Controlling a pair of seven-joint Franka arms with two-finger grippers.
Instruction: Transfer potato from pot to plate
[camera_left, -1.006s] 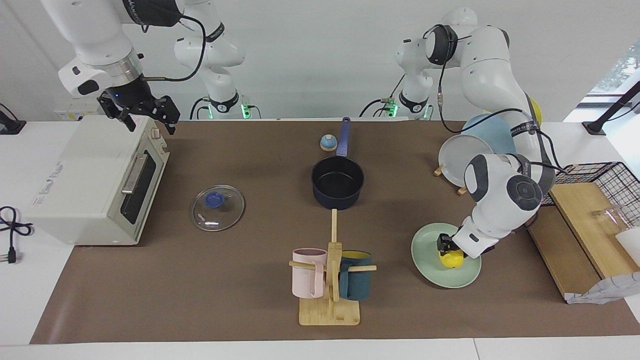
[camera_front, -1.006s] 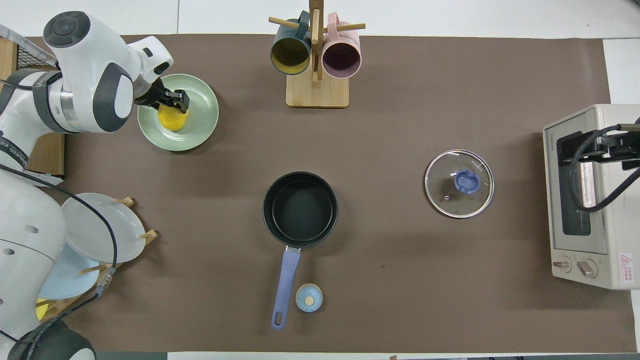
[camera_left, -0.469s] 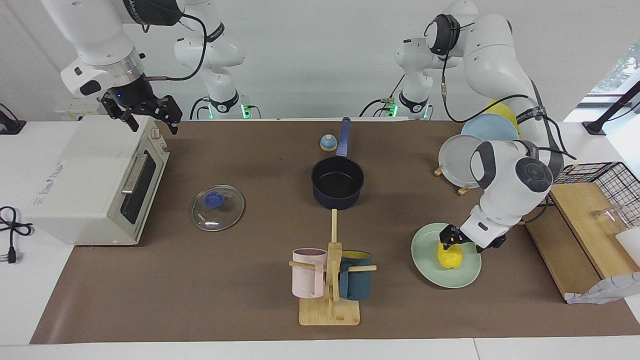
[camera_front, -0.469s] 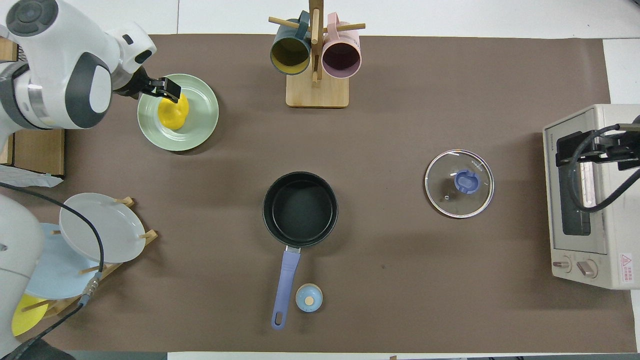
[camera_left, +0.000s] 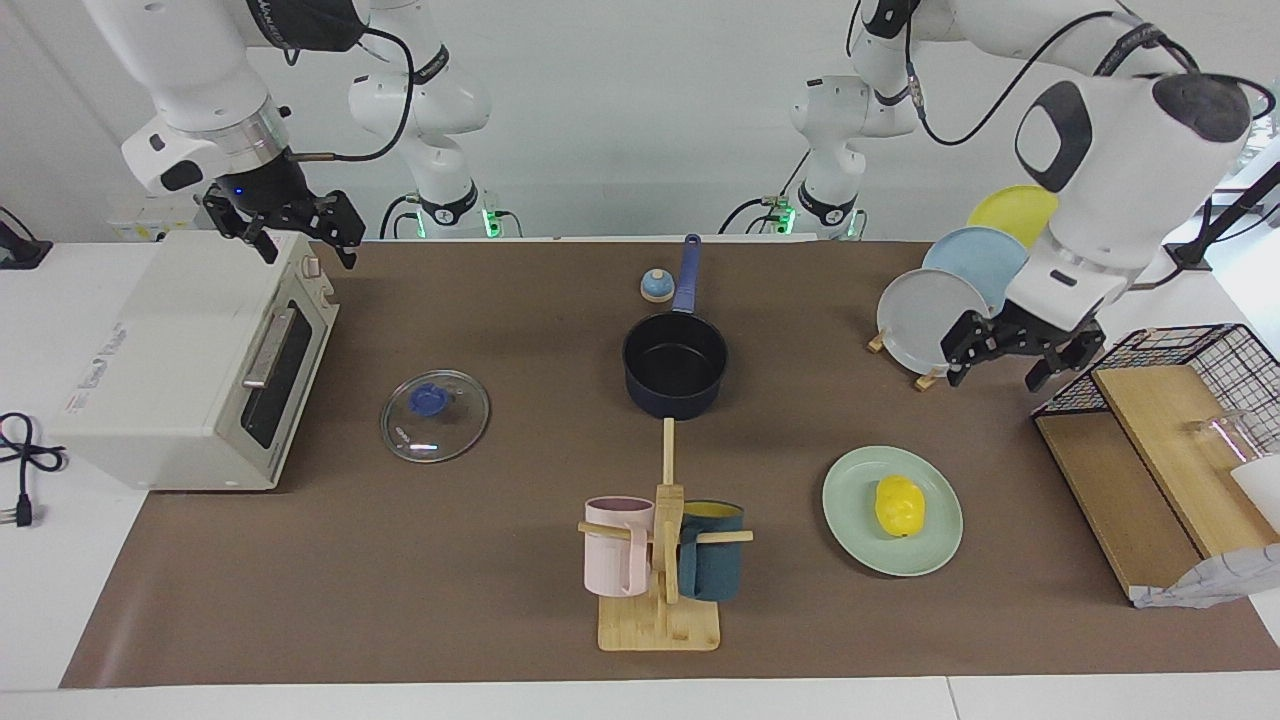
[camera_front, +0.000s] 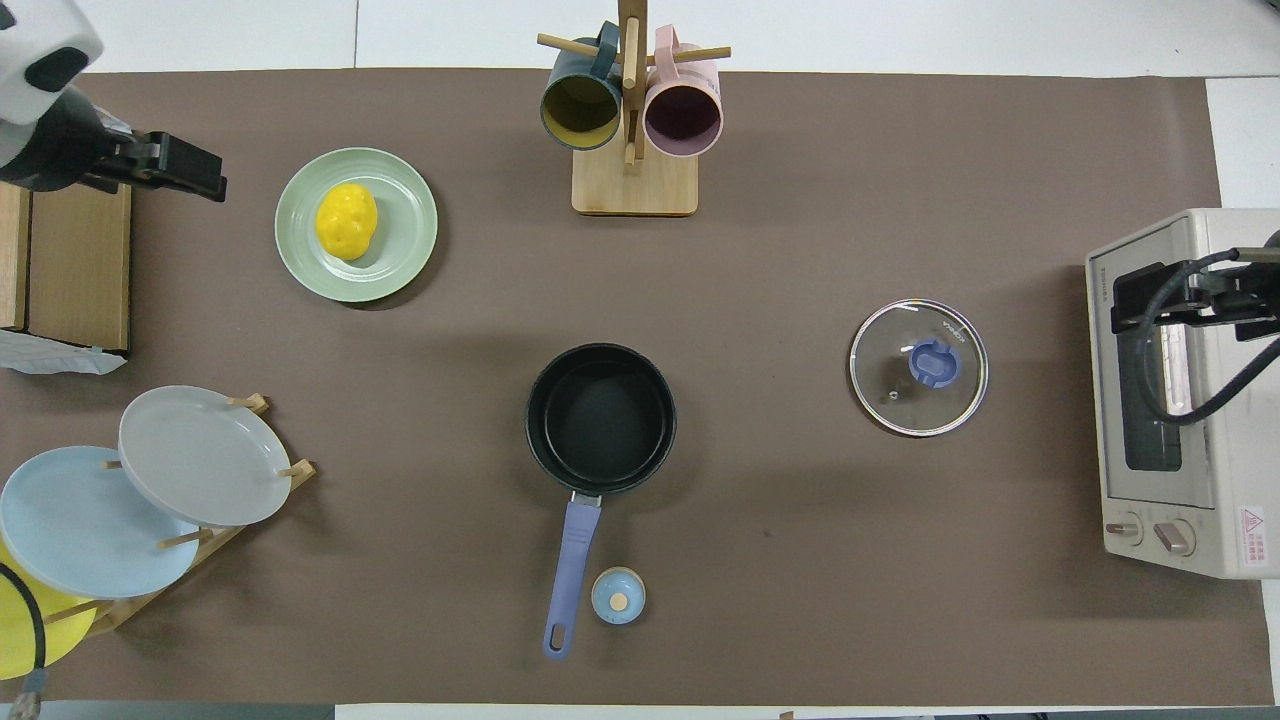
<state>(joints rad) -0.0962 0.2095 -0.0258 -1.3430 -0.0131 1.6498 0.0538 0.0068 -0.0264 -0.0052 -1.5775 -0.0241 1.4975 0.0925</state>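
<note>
The yellow potato (camera_left: 899, 505) (camera_front: 346, 220) lies on the mint-green plate (camera_left: 848, 500) (camera_front: 405, 215), with nothing touching it. The navy pot (camera_left: 675, 365) (camera_front: 600, 418) stands mid-table with a bare black inside, its blue handle pointing toward the robots. My left gripper (camera_left: 1000, 365) (camera_front: 185, 170) hangs open and holds nothing. It is raised well above the table, between the plate and the wooden tray at the left arm's end. My right gripper (camera_left: 305, 245) (camera_front: 1190, 295) waits open above the toaster oven.
A toaster oven (camera_left: 180, 360) sits at the right arm's end, a glass lid (camera_left: 435, 415) beside it. A mug rack (camera_left: 660, 560) stands farther from the robots than the pot. A rack of plates (camera_left: 930, 315), a wire basket (camera_left: 1215, 365) and wooden boards fill the left arm's end.
My left gripper opened and let go of the potato, then rose and drew back toward the left arm's end. The potato stays on the plate. The right arm has barely moved.
</note>
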